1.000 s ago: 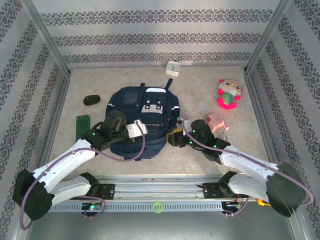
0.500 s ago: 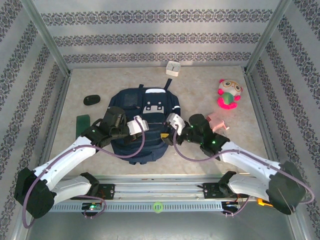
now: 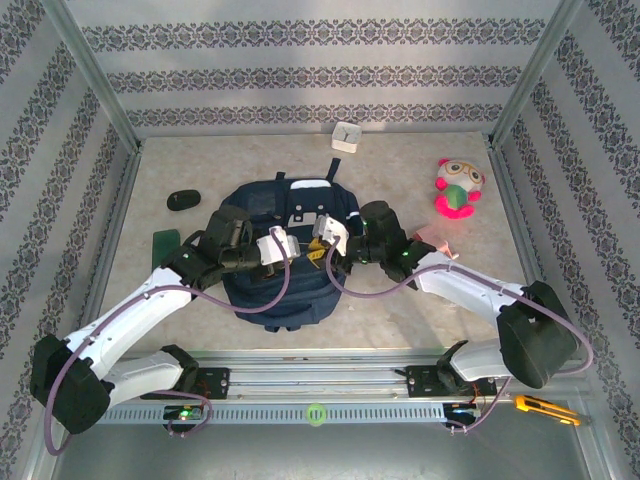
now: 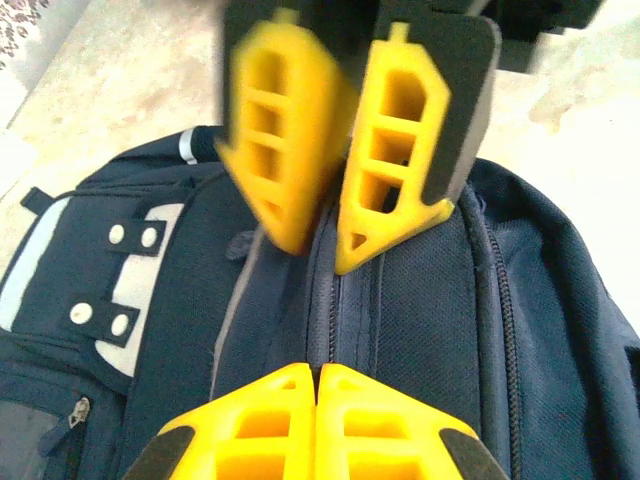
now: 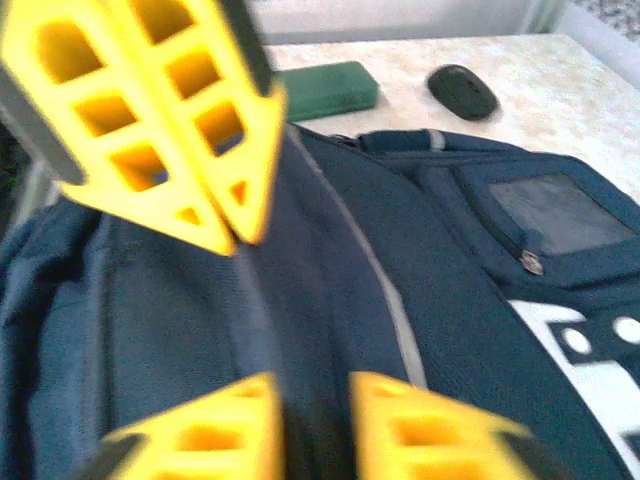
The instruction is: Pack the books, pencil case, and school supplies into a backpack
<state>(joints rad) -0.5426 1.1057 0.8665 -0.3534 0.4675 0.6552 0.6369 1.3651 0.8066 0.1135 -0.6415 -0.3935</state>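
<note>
The navy backpack (image 3: 285,262) lies flat mid-table, its grey stripe (image 5: 385,290) and zipper seam (image 4: 345,320) showing close up. My left gripper (image 3: 288,246) rests on its middle, shut on the fabric ridge along the zipper (image 4: 320,372). My right gripper (image 3: 320,244) faces it tip to tip, open by a narrow gap (image 5: 314,400) that straddles a dark fold. The green book (image 3: 163,243) lies left of the backpack (image 5: 325,88). The pale-pink pencil case (image 3: 436,238) peeks out behind my right arm. The brown book is out of view.
A black oval object (image 3: 183,200) lies at the back left. A pink-and-green plush toy (image 3: 457,188) sits at the back right and a small white box (image 3: 346,136) by the back wall. A yellow cutter (image 3: 545,407) lies near the right base.
Both grippers have moved inward over the backpack and now meet at its middle. The right arm swung left from the backpack's right edge. The backpack has shifted slightly.
</note>
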